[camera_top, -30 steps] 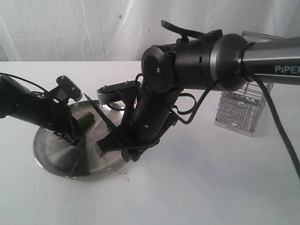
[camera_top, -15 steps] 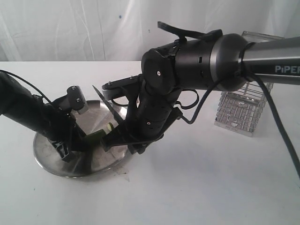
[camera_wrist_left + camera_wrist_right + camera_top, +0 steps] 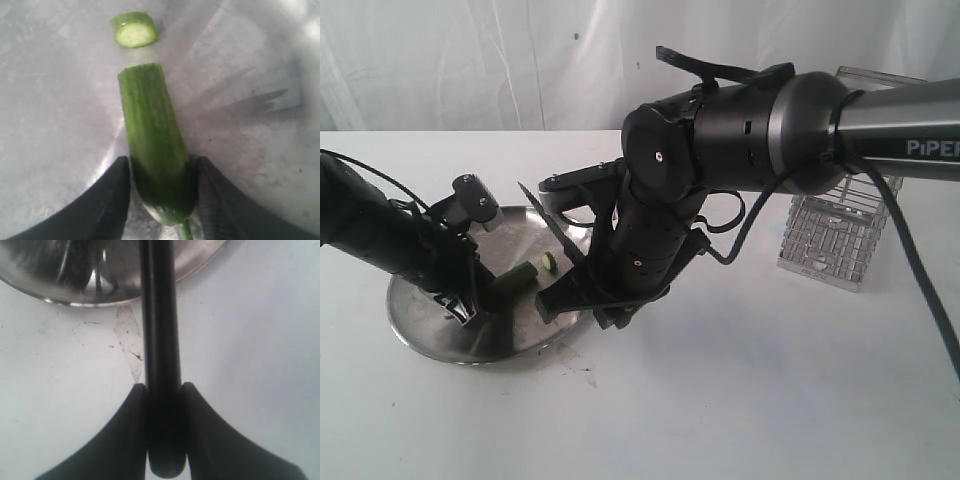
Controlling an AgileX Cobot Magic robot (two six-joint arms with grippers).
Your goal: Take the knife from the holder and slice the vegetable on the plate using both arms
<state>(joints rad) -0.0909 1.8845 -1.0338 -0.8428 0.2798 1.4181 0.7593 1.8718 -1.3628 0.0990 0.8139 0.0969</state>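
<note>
The steel plate (image 3: 420, 325) lies at the left of the table. My left gripper (image 3: 485, 295) is shut on the stem end of the green vegetable (image 3: 517, 278), which lies on the plate (image 3: 50, 100). In the left wrist view the vegetable (image 3: 152, 130) has a flat cut end, and a small round slice (image 3: 133, 30) lies just beyond it. The same slice (image 3: 549, 263) sits beside the dark blade of the knife (image 3: 545, 222). My right gripper (image 3: 162, 387) is shut on the knife's black handle (image 3: 160, 340), at the plate's right rim (image 3: 50, 270). The blade slants up over the plate.
The chrome wire holder (image 3: 830, 235) stands on the white table at the right, behind the right arm's grey link (image 3: 900, 125). A white curtain backs the table. A faint mark (image 3: 127, 340) shows on the table near the plate's rim.
A round slice has come off the vegetable's end. The left gripper shifted with the vegetable, first toward the front, then back a little. The right wrist shifted slightly and the plate slid slightly left.
</note>
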